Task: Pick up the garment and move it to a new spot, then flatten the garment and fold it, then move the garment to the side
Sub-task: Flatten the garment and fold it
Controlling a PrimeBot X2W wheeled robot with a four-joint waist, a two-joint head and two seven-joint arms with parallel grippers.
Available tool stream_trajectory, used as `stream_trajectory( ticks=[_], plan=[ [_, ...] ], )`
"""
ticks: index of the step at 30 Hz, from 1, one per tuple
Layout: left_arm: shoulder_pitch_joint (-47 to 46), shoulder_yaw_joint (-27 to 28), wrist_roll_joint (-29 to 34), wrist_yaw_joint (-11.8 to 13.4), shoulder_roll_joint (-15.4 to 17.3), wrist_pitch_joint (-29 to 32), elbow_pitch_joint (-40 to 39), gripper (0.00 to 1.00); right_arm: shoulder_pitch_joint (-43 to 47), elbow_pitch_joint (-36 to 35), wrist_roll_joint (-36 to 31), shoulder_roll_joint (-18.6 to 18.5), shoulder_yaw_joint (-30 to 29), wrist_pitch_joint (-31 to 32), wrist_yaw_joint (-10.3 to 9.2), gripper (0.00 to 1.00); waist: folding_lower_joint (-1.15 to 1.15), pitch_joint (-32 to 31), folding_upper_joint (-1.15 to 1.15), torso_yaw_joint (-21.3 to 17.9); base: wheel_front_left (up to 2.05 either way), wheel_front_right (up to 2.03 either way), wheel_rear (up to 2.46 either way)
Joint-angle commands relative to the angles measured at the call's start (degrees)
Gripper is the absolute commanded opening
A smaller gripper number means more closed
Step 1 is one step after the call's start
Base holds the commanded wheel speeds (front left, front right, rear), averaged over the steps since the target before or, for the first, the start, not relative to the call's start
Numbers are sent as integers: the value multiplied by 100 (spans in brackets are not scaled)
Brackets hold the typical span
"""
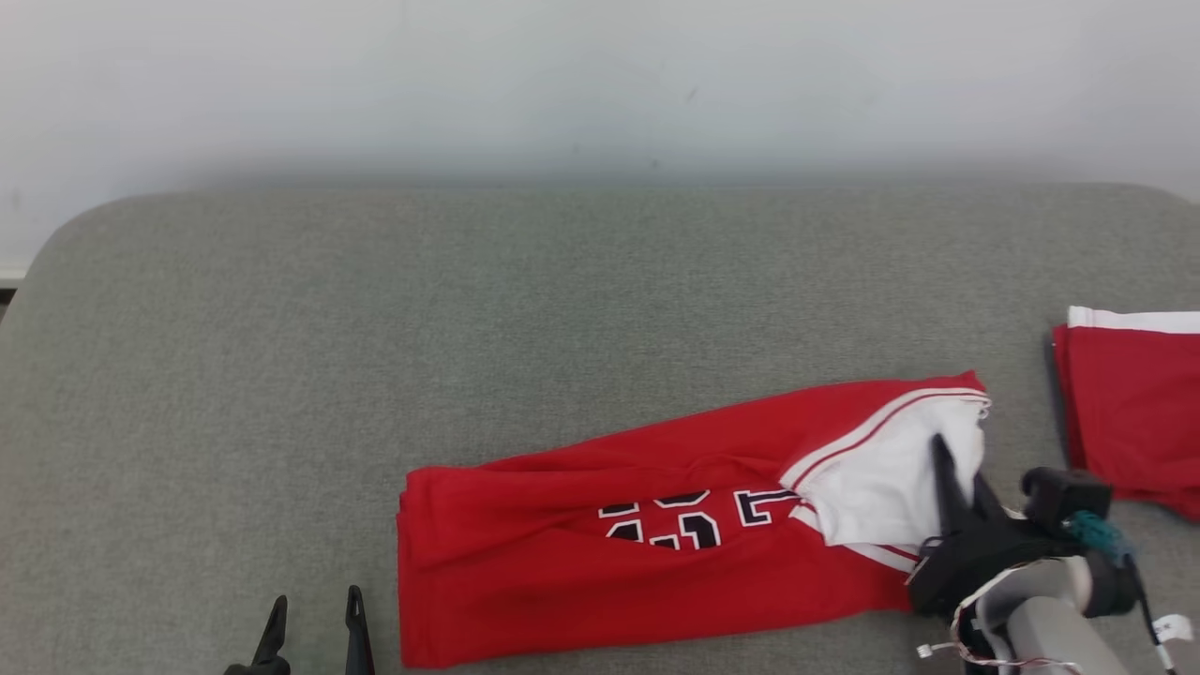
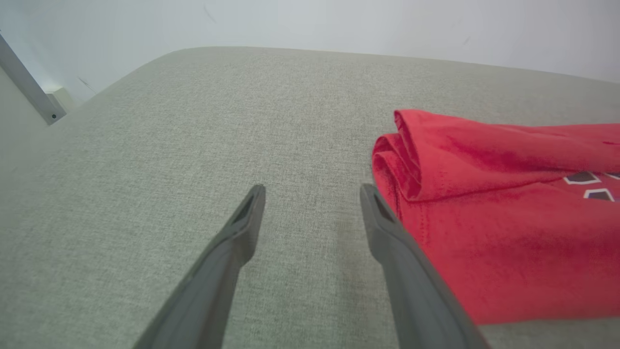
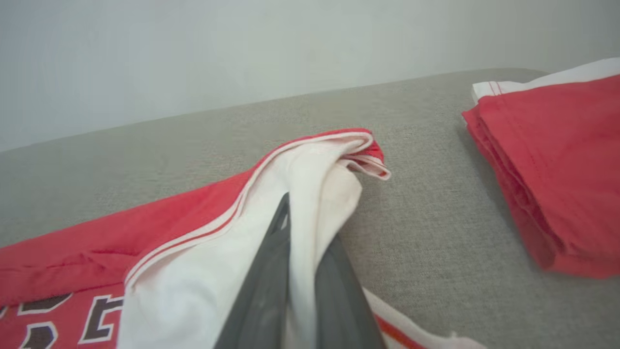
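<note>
Right gripper [image 3: 305,218] clamped on the folded red jersey's [image 1: 609,581] white end; left gripper's [image 2: 314,189] fingers apart beside its other edge. Open grey cushion [image 1: 469,309] behind.

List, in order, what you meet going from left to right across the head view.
left end effector, open → jersey → right end effector, shut on the jersey's white end → second red garment at the right edge

Black white-edged characters [image 1: 696,527] on the red garment [image 1: 600,591] are too creased to read.
</note>
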Motion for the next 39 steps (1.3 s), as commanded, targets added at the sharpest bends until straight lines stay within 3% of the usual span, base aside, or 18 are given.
stream_trajectory(
  ticks=[1, 9, 16, 28, 39],
  plan=[
    [61, -4, -24, 11, -4, -14, 14, 100, 98, -134, -37, 50, 76, -21, -16, 0, 0, -95, -1, -117, 0, 0, 0],
    [127, -70, -43, 4, -3, -14, 52, 100, 483, -955, 136, 185, 992, 75, -16, 0, 0, -230, -1, -309, 0, 0, 0],
    [64, -193, 8, -39, -4, -14, 69, 100, 588, -1492, 531, 271, 1880, 538, -15, 0, 0, -261, -1, -191, 0, 0, 0],
    [53, -478, -51, -14, -4, -14, 110, 100, 84, -1401, 911, 511, 2797, 865, -16, 0, 0, -199, -1, 630, 0, 0, 0],
    [20, -736, -77, -19, -4, -14, 76, 100, -496, -572, 920, 804, 3267, 599, -15, 0, 0, -86, -1, 1530, 0, 0, 0]
  ],
)
